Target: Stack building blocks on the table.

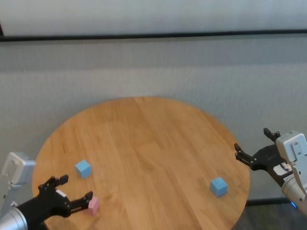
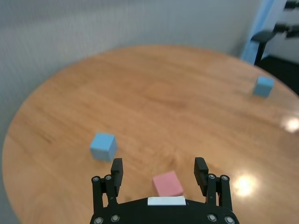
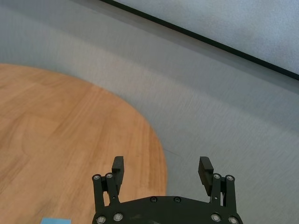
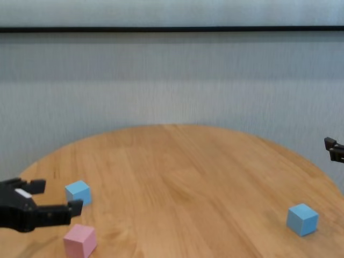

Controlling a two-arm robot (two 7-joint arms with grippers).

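With fingers spread wide and empty, the left gripper (image 2: 161, 171) hovers just short of the pink block (image 2: 167, 183) (likely light, rigid, matte), best gripped across two opposite flat side faces.

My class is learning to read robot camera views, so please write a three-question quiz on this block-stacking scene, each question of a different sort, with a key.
1. True or false: one block already sits on top of another.
2. Which block lies nearest the left gripper? A) the pink block B) the left blue block C) the right blue block
3. Fill in: the right gripper hangs beyond the table's ____ edge.

Key
1. False: all three lie apart on the wood.
2. A: in the left wrist view the pink block sits between the open fingers, not gripped.
3. Right; its fingers are open and hold nothing.
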